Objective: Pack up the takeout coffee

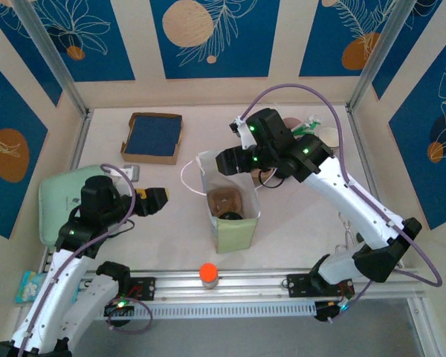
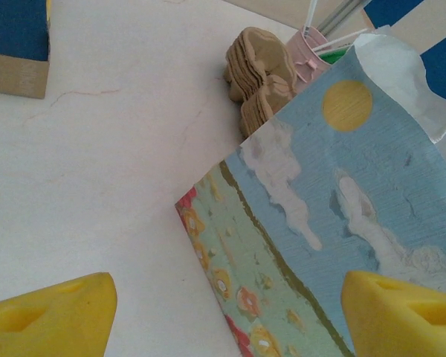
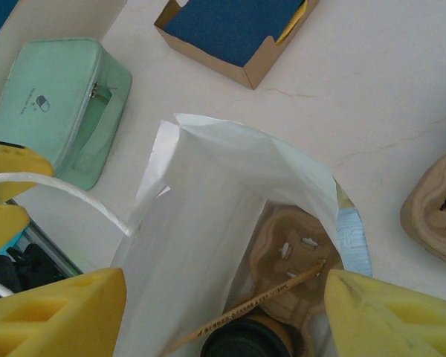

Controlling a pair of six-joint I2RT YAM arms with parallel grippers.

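Mint-green case (image 1: 59,199): zipped, lies flat at the left edge of the top view, partly under the left arm; upper left in the right wrist view.
Left gripper (image 1: 162,199): centre-left of the top view, pointing right at the bag and apart from it. Yellow fingers (image 2: 52,316) stand wide apart in the bottom corners of the left wrist view, nothing between them.
Cardboard box (image 1: 153,137): open, blue inside, upper left of centre, well apart from the bag.
Table (image 1: 171,245): pale, faint hairline cracks.
Orange-topped object (image 1: 208,274): on the rail at bottom centre, just below the bag; can't tell what it is.
Paper bag (image 1: 236,232): upright in the centre, mouth open, white inside. The left wrist view shows a painted print: blue sky, yellow sun, clouds, flowers along the bottom. One white handle loops out to the left.
Pulp carrier (image 3: 290,242): inside the bag, low down.
Coffee cup (image 3: 245,343): dark lid, in the bag, seated in the carrier at the bottom edge of the right wrist view.
Wooden stick (image 3: 245,309): printed lettering, lies slanted across the carrier beside the lid.
Right gripper (image 3: 227,312): above the bag mouth, looking down into it. Fingers spread wide, one in each bottom corner of the frame, holding nothing.
Stack of pulp carriers (image 2: 260,71): on the table beyond the bag; at the right edge in the right wrist view.
Pink cup (image 2: 312,48): just right of that stack, straws sticking out.
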